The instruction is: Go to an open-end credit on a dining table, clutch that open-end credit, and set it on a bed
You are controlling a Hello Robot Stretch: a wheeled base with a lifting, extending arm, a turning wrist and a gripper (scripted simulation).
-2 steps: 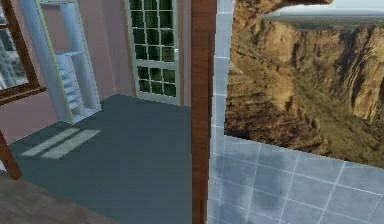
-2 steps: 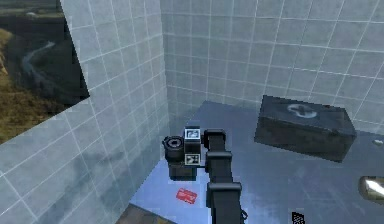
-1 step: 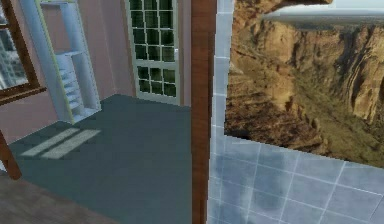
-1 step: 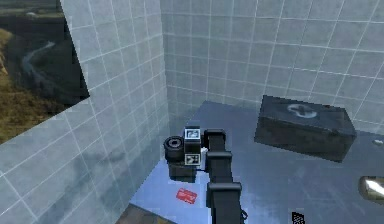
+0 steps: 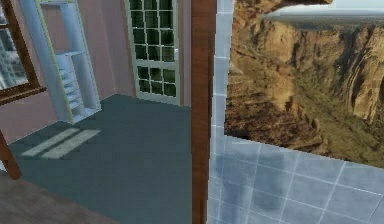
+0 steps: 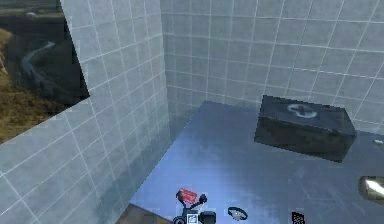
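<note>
Risk: the gripper (image 6: 191, 213) is near the tiled wall (image 6: 110, 130); turning may strike it. Whether it holds the red item (image 6: 187, 196) cannot be told.

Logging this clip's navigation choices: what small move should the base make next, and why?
Probably turn the base toward the forward view's left. A wooden door edge and a tiled wall with a window stand close ahead, and the arm side view faces a tiled corner. The teal floor of the room with the glass door lies open to the left.
</note>
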